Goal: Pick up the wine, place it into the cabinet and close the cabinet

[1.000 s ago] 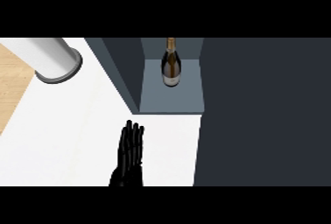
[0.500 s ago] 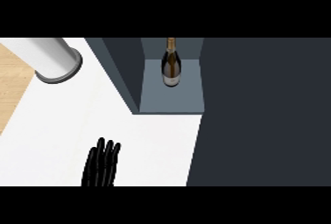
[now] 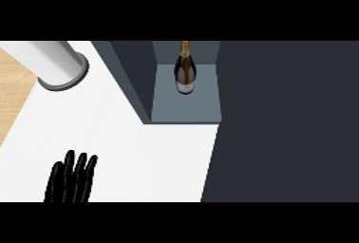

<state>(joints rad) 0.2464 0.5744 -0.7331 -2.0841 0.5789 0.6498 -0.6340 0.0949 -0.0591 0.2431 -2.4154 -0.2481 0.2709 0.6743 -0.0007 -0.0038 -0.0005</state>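
Note:
The wine bottle (image 3: 185, 71), dark with a pale label, stands upright inside the open grey cabinet (image 3: 184, 108), toward the back of its floor. Nothing touches it. My left hand (image 3: 70, 179) shows at the lower left over the white counter (image 3: 151, 156), fingers straight and pointing up, open and holding nothing. It is far from the bottle, below and to the left of the cabinet. My right hand does not show. A wide dark panel (image 3: 288, 123) fills the right side next to the cabinet opening; it looks like the cabinet's door.
A white cylinder with a grey base (image 3: 54, 66) stands at the upper left of the counter. Wooden floor (image 3: 13, 92) shows past the counter's left edge. The cabinet's dark left wall (image 3: 129, 76) rises beside the opening.
My left hand has moved left and down, away from the cabinet toward the view's lower left. The bottle has not moved, but the dark panel has swung slightly.

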